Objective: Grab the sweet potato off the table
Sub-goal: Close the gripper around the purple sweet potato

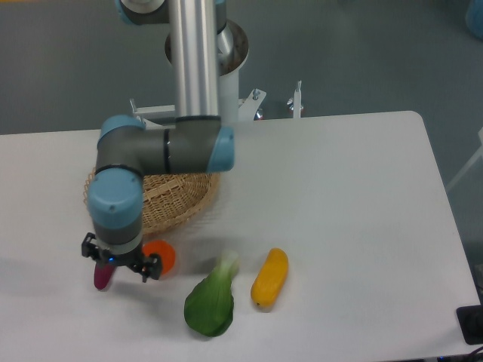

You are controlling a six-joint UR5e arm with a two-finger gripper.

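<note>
The sweet potato (101, 277) is a dark magenta tuber lying on the white table (362, 226) at the front left. Only its lower end shows; the rest is hidden behind the gripper. My gripper (119, 264) hangs straight over the sweet potato, pointing down. Its fingers show on either side of the sweet potato and it is open, but I cannot tell whether it touches the sweet potato.
A round orange (163, 255) lies just right of the gripper, partly hidden. A green bok choy (211, 302) and a yellow oblong vegetable (270, 277) lie further right. A wicker basket (172, 200) stands behind, partly covered by the arm.
</note>
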